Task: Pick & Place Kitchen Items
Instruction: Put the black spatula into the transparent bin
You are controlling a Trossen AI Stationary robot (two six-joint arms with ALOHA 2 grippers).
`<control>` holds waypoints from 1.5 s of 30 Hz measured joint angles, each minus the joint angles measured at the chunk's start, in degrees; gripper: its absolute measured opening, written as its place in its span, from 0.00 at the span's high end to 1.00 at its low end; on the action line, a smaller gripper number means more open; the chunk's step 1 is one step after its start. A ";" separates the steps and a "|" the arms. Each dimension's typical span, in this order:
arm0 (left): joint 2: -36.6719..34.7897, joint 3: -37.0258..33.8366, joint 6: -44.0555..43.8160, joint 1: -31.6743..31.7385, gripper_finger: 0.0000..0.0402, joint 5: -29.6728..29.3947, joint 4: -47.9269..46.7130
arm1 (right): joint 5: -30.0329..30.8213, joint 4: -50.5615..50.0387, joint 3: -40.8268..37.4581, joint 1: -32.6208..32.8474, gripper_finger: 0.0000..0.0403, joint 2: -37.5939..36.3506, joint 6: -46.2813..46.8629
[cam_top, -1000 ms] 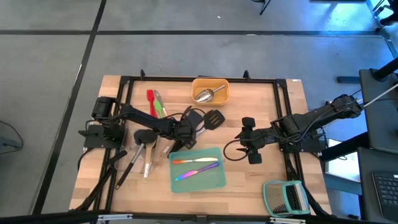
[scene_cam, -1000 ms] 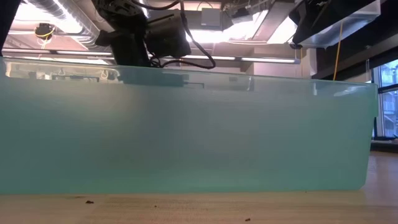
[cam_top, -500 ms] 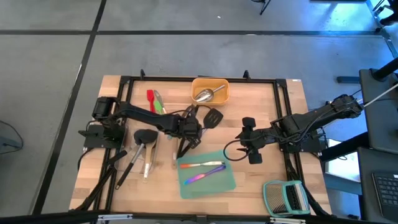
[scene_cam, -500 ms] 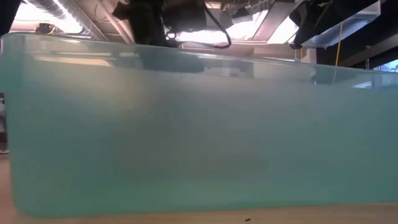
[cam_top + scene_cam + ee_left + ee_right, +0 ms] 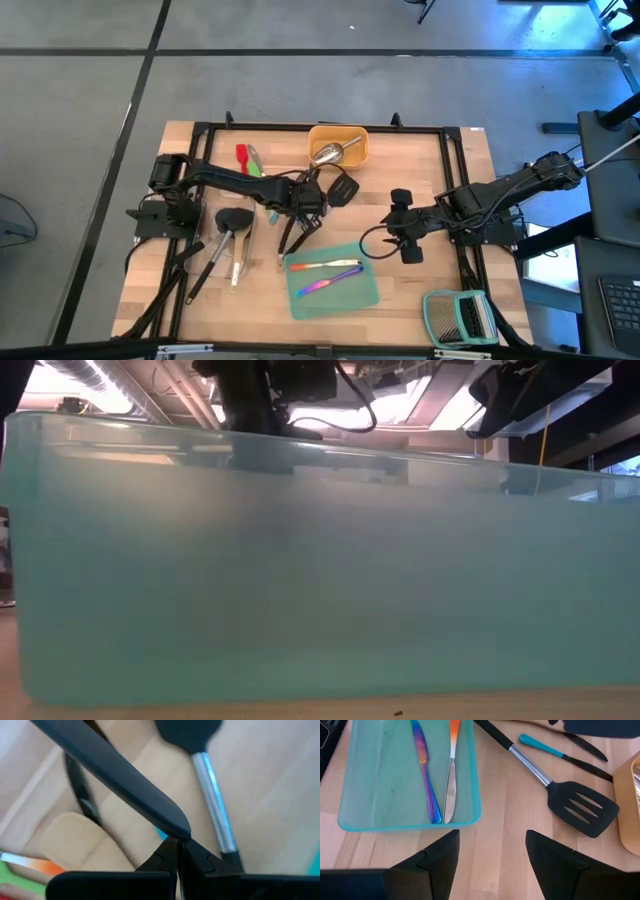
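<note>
Near the table's centre, in your high view, the left gripper [image 5: 305,200] sits over a cluster of dark utensils, just beyond the teal tray [image 5: 333,279]. Its fingers [image 5: 197,857] are pressed together in the left wrist view, with the tip of a flat black handle [image 5: 120,780] resting at their point; you cannot tell from that view whether the handle is pinched or only touching. Beside it lies a steel-shafted black tool [image 5: 207,795].

The right gripper [image 5: 405,226] hangs right of centre, well apart from the utensils. Its fingers [image 5: 437,855] stand spread and hold nothing. Look past them in the right wrist view: the teal tray [image 5: 470,817] carries two iridescent cutlery pieces, one purple-blue knife [image 5: 425,775] and one orange-handled knife [image 5: 451,775], lying side by side.

Beside the tray on bare wood lies the black slotted turner [image 5: 582,807], with a teal-handled tool [image 5: 542,746] just beyond it.

At the far edge, a yellow tray [image 5: 355,157] holds a steel scoop [image 5: 333,151]. To its left lie a red-handled tool [image 5: 242,158] and a green-handled tool [image 5: 256,163], touching. A black spatula [image 5: 232,222] lies at the left of the table. A green-framed rack [image 5: 458,317] sits at the near right corner.

Your low view is filled by the teal tray wall [image 5: 320,570].
</note>
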 joint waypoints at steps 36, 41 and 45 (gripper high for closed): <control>-38.93 -16.21 -41.98 -14.11 0.99 21.92 -20.58 | 0.22 0.70 0.04 1.70 0.43 0.00 0.24; -41.74 -22.52 -45.79 -16.27 0.99 22.21 -14.99 | 0.22 0.66 0.04 1.70 0.43 0.00 -0.06; -43.45 -28.60 -46.43 -16.76 0.99 22.78 -4.72 | 0.24 0.67 0.04 1.68 0.43 0.00 -0.21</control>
